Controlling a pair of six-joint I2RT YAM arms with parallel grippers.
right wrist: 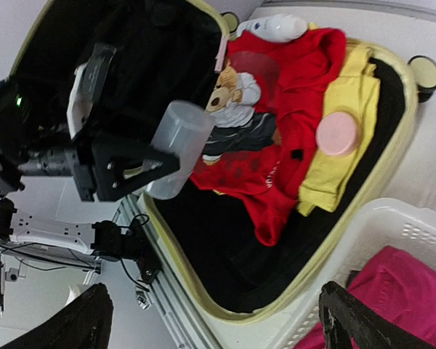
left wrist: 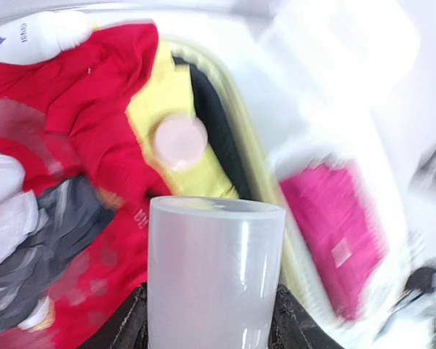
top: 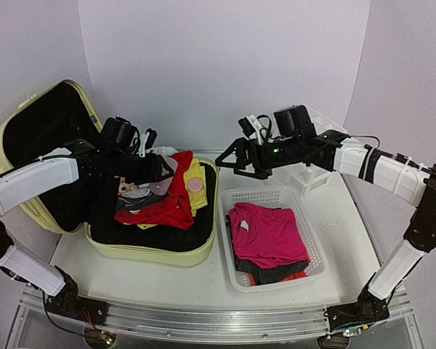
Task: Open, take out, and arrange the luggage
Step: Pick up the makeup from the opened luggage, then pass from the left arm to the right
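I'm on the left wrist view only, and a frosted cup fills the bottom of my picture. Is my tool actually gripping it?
Observer: Yes. From the right wrist view, the left tool is closed on the cup near its base, in front of the luggage's black lining.
Operator: Where's the other arm?
Observer: The right tool hangs open and empty over the gap between the luggage and the white basket.
Operator: I see a pink blur. Is anything else in that basket?
Observer: Yes. A dark garment lies under the pink garment.
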